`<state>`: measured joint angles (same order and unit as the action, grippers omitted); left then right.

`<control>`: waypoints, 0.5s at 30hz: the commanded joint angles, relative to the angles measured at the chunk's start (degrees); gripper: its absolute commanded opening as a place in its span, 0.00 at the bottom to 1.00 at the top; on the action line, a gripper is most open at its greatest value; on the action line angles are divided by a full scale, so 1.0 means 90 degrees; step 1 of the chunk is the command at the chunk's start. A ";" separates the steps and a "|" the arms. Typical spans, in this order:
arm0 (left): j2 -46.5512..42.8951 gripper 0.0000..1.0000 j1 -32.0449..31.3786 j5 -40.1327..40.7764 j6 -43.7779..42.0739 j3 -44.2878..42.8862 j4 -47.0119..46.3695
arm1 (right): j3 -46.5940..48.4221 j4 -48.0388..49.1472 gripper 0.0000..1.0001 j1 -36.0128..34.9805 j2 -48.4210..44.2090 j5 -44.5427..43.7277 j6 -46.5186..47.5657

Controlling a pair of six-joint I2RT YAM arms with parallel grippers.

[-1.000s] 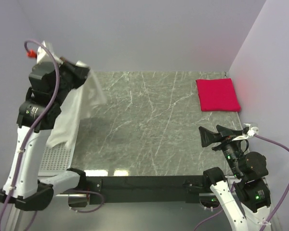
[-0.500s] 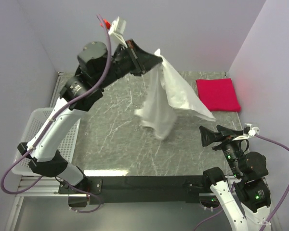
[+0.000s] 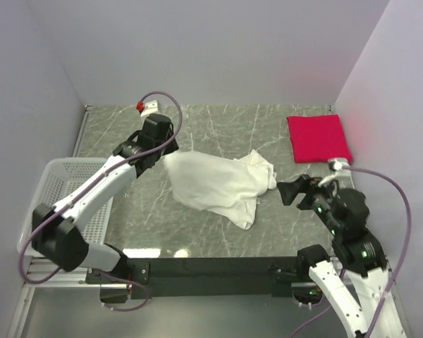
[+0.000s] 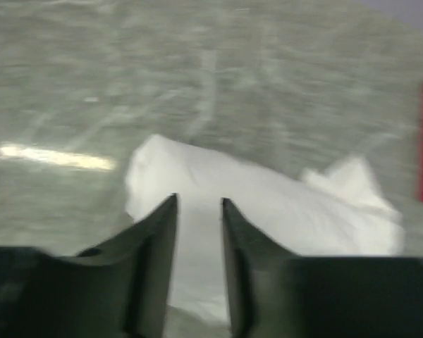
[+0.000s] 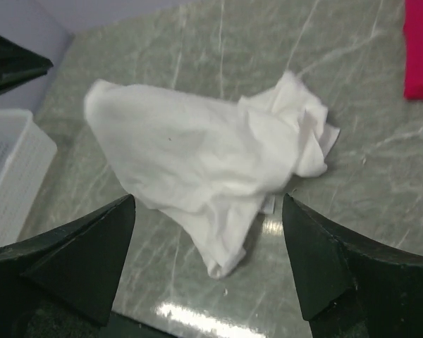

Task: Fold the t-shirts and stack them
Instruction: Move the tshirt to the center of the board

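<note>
Ana: Where is the white t-shirt [image 3: 218, 186]?

Ben: It lies in a crumpled heap near the middle of the table [image 3: 218, 127]; it is not folded; 1 bunched end points to the right side.

Ana: And the red t-shirt [image 3: 318, 138]?

Ben: It is folded into a square; it lies flat at the far right corner, well apart from the white one; the 2 shirts are not stacked.

Ana: What is the left gripper [image 3: 161, 158] doing?

Ben: It sits at the left end of the white t-shirt; its 2 fingers have only a thin gap between them; the left wrist view is blurry, and white cloth shows through the gap; in the right wrist view the gripper looks a bit apart from the cloth, so it seems to hold nothing.

Ana: And the right gripper [image 5: 208, 201]?

Ben: Its 2 fingers are spread wide and hold nothing; it is well above the table, just beside the bunched right end of the white t-shirt, and it faces that end; the cloth is in front of the fingers, not between them.

Ana: What else is there?

Ben: A white basket [image 3: 63, 184] with little holes sits by the left edge of the table.
</note>
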<state>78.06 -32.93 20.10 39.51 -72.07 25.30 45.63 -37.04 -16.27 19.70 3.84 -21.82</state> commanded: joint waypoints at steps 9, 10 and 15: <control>0.0379 0.87 -0.1182 0.0404 -0.0387 0.0166 0.0255 | -0.0215 -0.0076 0.80 -0.0077 0.2673 0.0932 -0.0426; 0.0408 0.87 -0.1436 0.0297 -0.0308 0.0224 0.0255 | -0.0390 0.0022 0.79 -0.0086 0.2751 0.0873 -0.0572; 0.1032 0.79 -0.3204 0.0247 0.0024 0.0178 0.0089 | -0.0587 0.0189 0.76 -0.0057 0.3045 0.0007 -0.0943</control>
<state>84.53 -55.64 22.28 38.02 -69.45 26.74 40.51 -38.87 -16.53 46.44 9.61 -27.24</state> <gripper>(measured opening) 0.795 0.763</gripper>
